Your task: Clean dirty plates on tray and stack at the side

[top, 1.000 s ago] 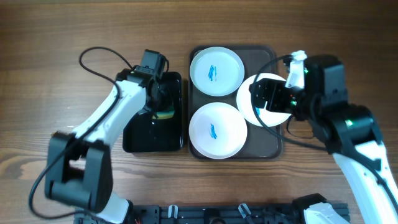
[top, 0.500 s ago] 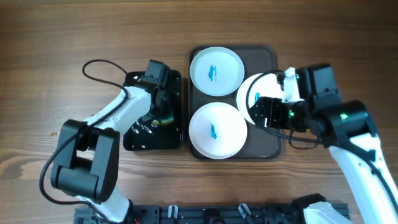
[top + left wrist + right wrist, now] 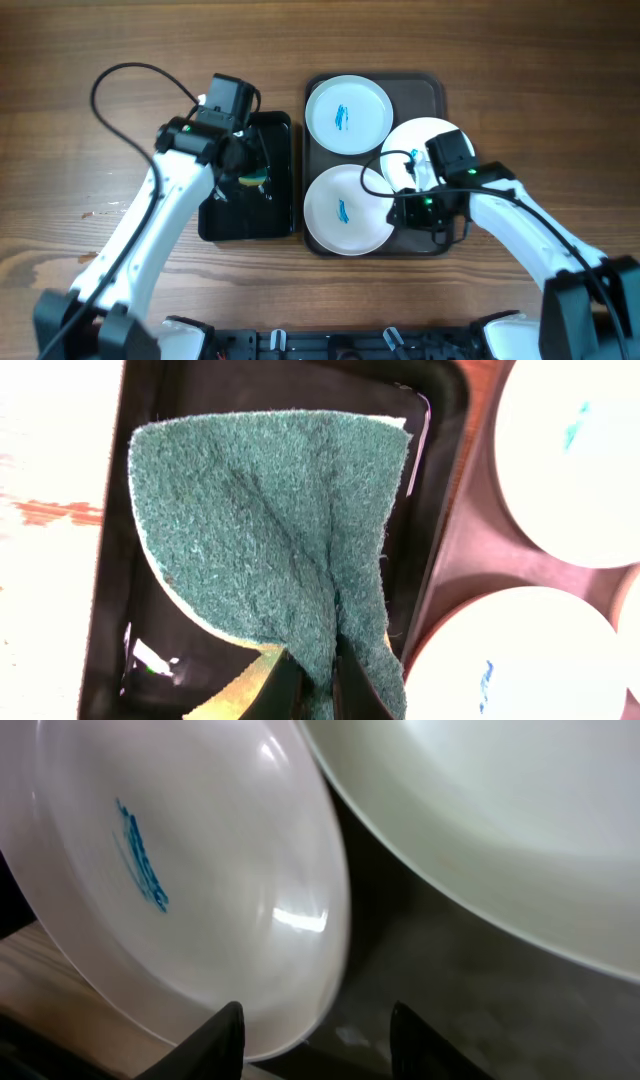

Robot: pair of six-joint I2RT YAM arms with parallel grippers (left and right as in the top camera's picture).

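Three white plates lie on the brown-grey tray (image 3: 420,90): a back plate (image 3: 348,115), a front plate (image 3: 345,210) and a right plate (image 3: 428,145). The back and front plates show blue smears. My left gripper (image 3: 243,172) is shut on a green and yellow cloth (image 3: 260,530) and holds it over the black tray (image 3: 225,220). My right gripper (image 3: 402,210) is open and low at the front plate's right edge. In the right wrist view the rim of the smeared plate (image 3: 180,890) sits between my open fingers (image 3: 320,1040). Another plate (image 3: 500,830) is at the upper right.
The glossy black tray (image 3: 440,420) lies directly left of the brown tray (image 3: 470,550), with wet glints on its floor. Bare wooden table surrounds both trays. Arm cables loop above the left arm and around the right wrist.
My right gripper has moved from the right plate down to the front plate's right edge. My left arm has risen, still holding the cloth over the black tray.
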